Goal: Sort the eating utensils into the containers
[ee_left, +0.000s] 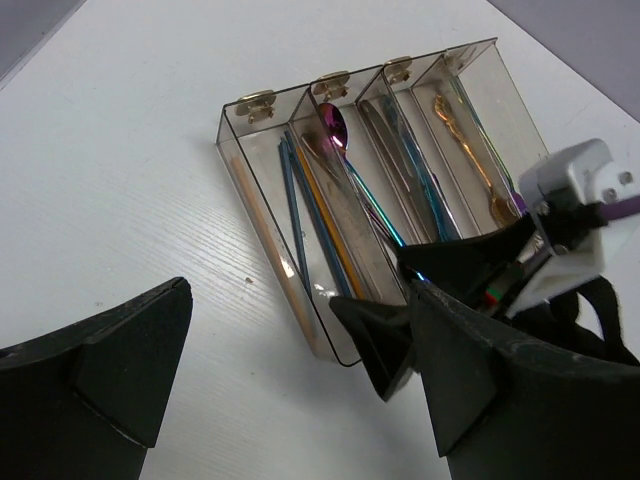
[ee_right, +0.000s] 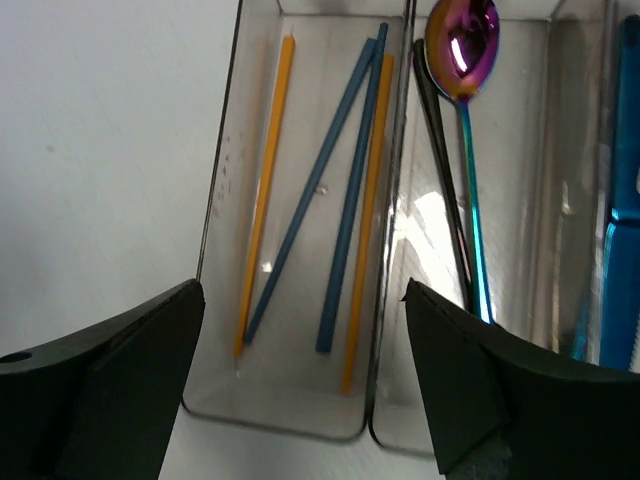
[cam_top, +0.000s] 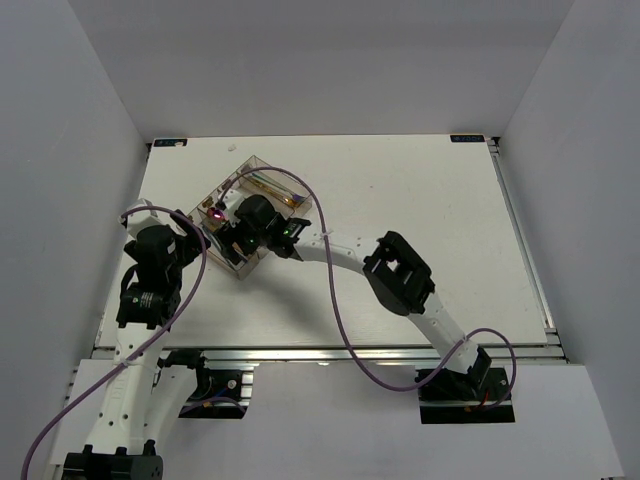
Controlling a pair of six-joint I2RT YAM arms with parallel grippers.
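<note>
Two black fingers of the right gripper (ee_right: 302, 300) fill the bottom corners of the right wrist camera's view, spread wide with nothing between them. Below them is the near end of a clear organiser tray (ee_right: 218, 220) on a white table (ee_right: 100, 150). This view takes in two compartments fully: two orange and two blue chopsticks (ee_right: 308, 200) lie loose in the left one, while a purple-rainbow spoon (ee_right: 462, 45) and a black utensil (ee_right: 442, 170) lie in the next. The left wrist camera shows what that close view cuts off, all four long compartments. The third holds dark and blue utensils (ee_left: 418, 170) and the fourth a gold utensil (ee_left: 462, 150). The left gripper (ee_left: 300, 290) is also wide open and empty, and the right arm (ee_left: 575, 190) enters at the tray's near end. Only the overhead camera shows the wider layout. The tray lies askew on the table's left half, towards the back, and the left arm (cam_top: 148, 285) is bent beside it, though the utensils are mostly hidden.
</note>
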